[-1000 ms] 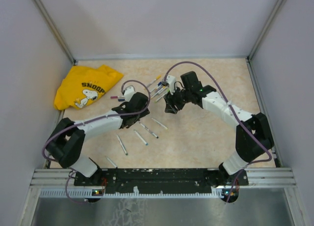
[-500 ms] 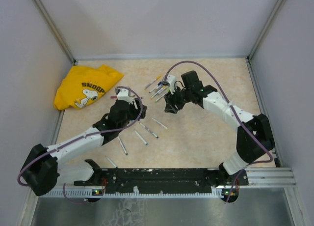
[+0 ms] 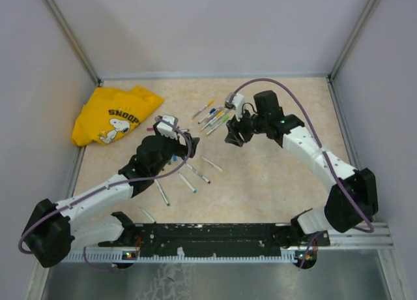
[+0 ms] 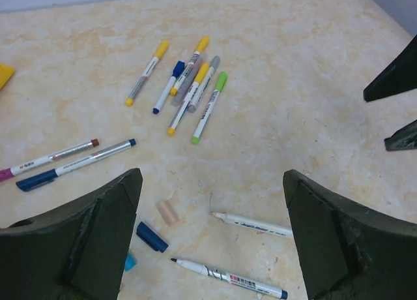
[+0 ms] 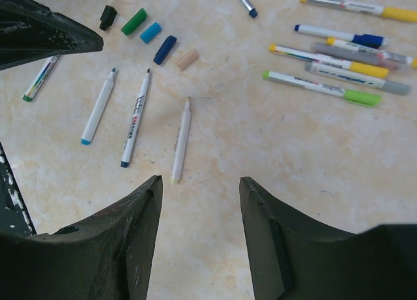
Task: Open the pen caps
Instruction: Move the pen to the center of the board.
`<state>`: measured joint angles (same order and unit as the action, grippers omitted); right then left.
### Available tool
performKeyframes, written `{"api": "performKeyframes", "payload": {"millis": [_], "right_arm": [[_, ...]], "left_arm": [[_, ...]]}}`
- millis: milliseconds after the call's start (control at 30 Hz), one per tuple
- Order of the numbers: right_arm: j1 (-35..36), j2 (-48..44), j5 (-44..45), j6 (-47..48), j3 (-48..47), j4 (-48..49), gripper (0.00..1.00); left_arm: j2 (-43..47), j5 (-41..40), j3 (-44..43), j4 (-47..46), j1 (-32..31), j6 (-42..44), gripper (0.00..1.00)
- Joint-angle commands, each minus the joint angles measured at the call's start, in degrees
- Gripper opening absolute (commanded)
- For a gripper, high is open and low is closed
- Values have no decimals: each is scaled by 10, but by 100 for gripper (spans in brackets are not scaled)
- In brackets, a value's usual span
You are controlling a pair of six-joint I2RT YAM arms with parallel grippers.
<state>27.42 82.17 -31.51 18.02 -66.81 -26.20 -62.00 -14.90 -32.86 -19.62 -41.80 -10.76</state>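
My left gripper point(image 4: 212, 182) is open wide and empty, over the table point(image 4: 306, 85). Just beneath it lie loose pen caps: a beige one point(image 4: 167, 212), a dark blue one point(image 4: 152, 237) and a light blue one point(image 4: 129, 261), beside two uncapped pens point(image 4: 254, 225). Several capped pens point(image 4: 195, 85) lie in a cluster farther back. My right gripper point(image 5: 200, 182) is open with nothing between its fingers, above bare table near an uncapped pen point(image 5: 181, 140). Its view also shows black point(image 5: 107, 16) and green point(image 5: 135, 21) loose caps. From above, the left gripper point(image 3: 171, 143) and right gripper point(image 3: 232, 135) face each other.
A crumpled yellow shirt point(image 3: 114, 114) lies at the back left. More capped pens point(image 4: 71, 160) lie left of the left gripper. Uncapped barrels point(image 3: 195, 173) are scattered between the arms. Grey walls close in the table on three sides.
My left gripper's jaws have opened wide and that arm has risen. My right gripper has shifted slightly right, its jaws unchanged.
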Motion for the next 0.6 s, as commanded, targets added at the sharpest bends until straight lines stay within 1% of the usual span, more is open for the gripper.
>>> {"api": "performKeyframes", "payload": {"millis": [0,67,200,300,367,400,467,567], "right_arm": [[-29,-68,2,16,-8,21,51],[-40,-78,0,14,-25,10,52],[-54,-91,-8,-2,-49,-4,56],[-62,-106,-14,-13,-16,19,61],[-82,-117,-33,-13,18,40,65],[-101,-121,-58,-17,36,53,67],[-151,-132,-131,-34,65,83,68],[-188,-154,-165,-41,94,103,70]], "left_arm": [[-15,55,-5,-64,-1,52,94],[-23,66,-5,-94,-1,54,99],[-47,82,3,-174,1,61,100],[-69,97,14,-240,1,86,100],[-83,104,21,-280,1,93,100],[-91,104,13,-279,2,94,100],[-112,131,-14,-247,3,101,100],[-147,178,-43,-220,5,107,100]]}}
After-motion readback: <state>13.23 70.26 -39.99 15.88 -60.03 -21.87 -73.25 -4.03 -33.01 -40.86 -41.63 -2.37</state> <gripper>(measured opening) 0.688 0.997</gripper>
